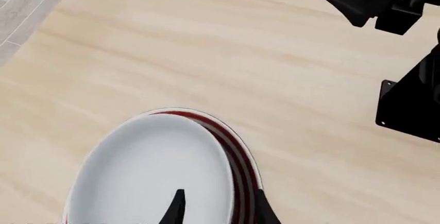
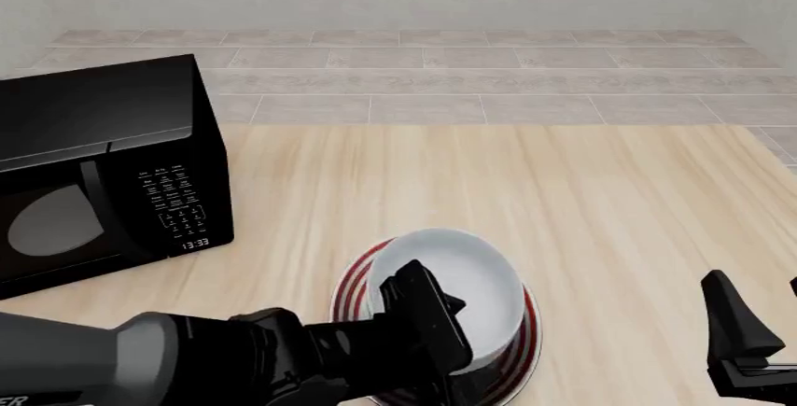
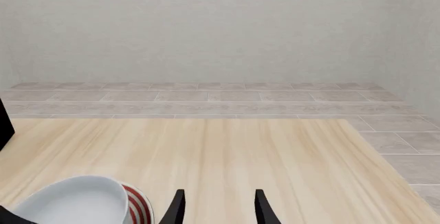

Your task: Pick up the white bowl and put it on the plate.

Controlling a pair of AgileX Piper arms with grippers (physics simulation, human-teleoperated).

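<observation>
The worktop [image 2: 598,191] carries a black microwave [image 2: 106,168] at the far left, well apart from the work area and no hazard to you.

The plate [image 2: 529,345] lies near the front edge, and the white bowl [image 2: 468,271] sits over it, tilted and offset toward the plate's back right.

Your left tool [image 1: 216,208] is open around the bowl's rim, one finger inside and one outside. Judged risk: while the bowl is tilted, it may rock, slide on the glossy plate or tip off its edge. Level and centre it first, and withdraw straight so a finger does not drag the rim.

Your right tool [image 3: 220,206] stands released, empty, near the plate's right side; a sideways move there could knock the plate.
</observation>
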